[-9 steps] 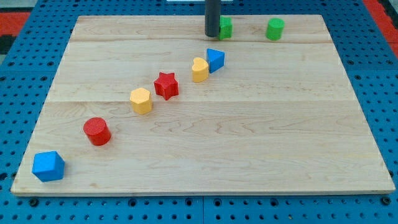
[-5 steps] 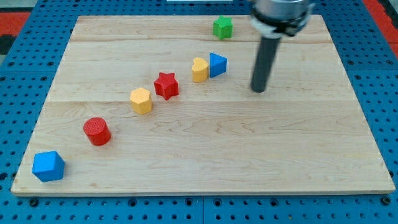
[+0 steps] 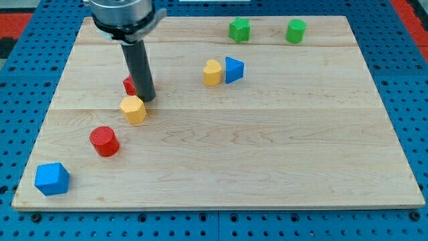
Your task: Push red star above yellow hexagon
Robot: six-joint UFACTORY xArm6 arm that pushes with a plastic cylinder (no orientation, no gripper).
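The red star (image 3: pixel 129 85) lies on the wooden board (image 3: pixel 267 134), mostly hidden behind my rod; only its left edge shows. It sits just above the yellow hexagon (image 3: pixel 133 110). My tip (image 3: pixel 146 98) rests on the board against the star's right side and just up and right of the hexagon.
A red cylinder (image 3: pixel 104 141) lies below and left of the hexagon. A blue block (image 3: pixel 52 179) sits at the bottom left corner. A yellow heart (image 3: pixel 212 72) sits just left of a blue triangle (image 3: pixel 233 69) at centre top. A green block (image 3: pixel 239 29) and a green cylinder (image 3: pixel 295 31) stand at the top edge.
My tip swept from the board's right middle to the left. The red star moved left, now above the hexagon. The hexagon shifted left and down a little.
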